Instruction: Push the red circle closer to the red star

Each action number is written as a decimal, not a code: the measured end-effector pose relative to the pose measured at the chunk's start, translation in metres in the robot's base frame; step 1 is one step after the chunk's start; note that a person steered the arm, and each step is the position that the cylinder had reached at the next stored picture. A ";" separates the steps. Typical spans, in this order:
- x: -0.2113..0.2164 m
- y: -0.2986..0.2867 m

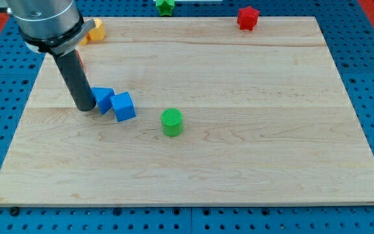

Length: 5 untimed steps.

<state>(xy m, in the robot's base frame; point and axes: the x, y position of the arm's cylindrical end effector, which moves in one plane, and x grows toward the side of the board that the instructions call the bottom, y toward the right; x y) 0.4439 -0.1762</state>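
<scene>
My tip rests on the wooden board at the view's left, touching the left side of a blue block. A blue cube sits just right of that block. Only a red sliver, likely the red circle, shows behind the rod; the rest of it is hidden. The red star sits at the board's top edge, far to the view's right of my tip.
A green cylinder stands near the board's middle. A yellow block lies at the top left, partly behind the arm. A green star sits just beyond the top edge. Blue pegboard surrounds the board.
</scene>
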 end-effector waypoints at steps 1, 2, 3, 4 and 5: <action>0.018 -0.037; -0.009 -0.125; -0.065 -0.122; -0.098 -0.049; -0.122 -0.014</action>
<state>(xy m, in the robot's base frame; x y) 0.3220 -0.1907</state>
